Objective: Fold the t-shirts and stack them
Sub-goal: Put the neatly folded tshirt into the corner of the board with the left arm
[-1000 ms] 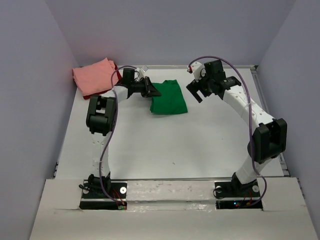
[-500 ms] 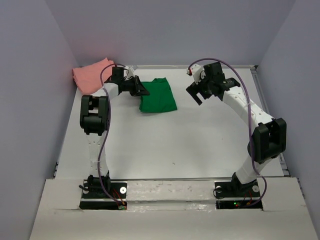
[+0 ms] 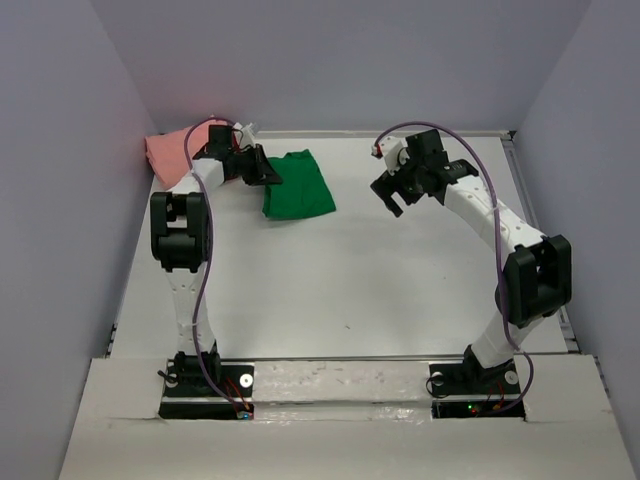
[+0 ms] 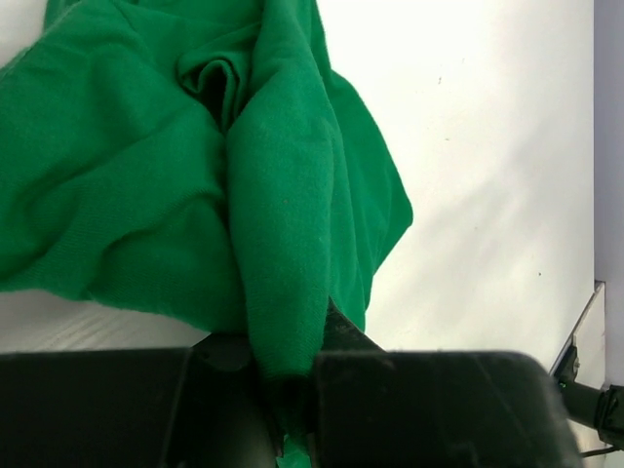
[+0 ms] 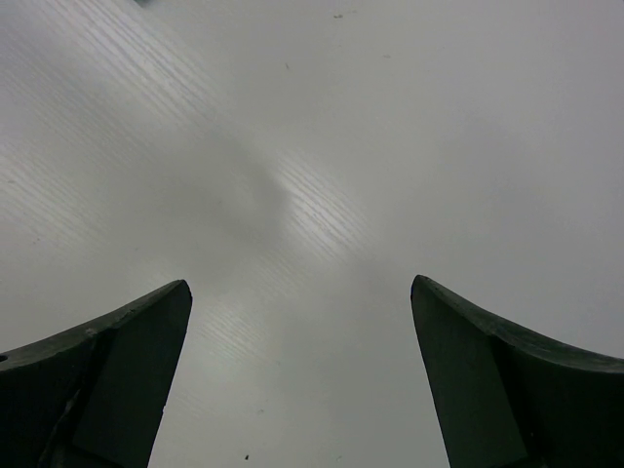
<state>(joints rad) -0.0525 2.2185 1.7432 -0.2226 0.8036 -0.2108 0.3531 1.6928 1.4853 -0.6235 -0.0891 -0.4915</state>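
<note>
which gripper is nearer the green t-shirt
Left. The left gripper is shut on an edge of the green t-shirt; the right gripper hangs open above the table, apart from the shirt, off to its right.

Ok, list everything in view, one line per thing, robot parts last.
green t-shirt: one, bright green, folded, far-left part of the table, its left edge pinched
pink t-shirt: one, salmon pink, far-left corner, partly hidden behind the left arm
table: one, white, under everything
left gripper: one, black, shut on the green t-shirt
right gripper: one, black, open, holding nothing, over the table to the right of the green t-shirt
</note>
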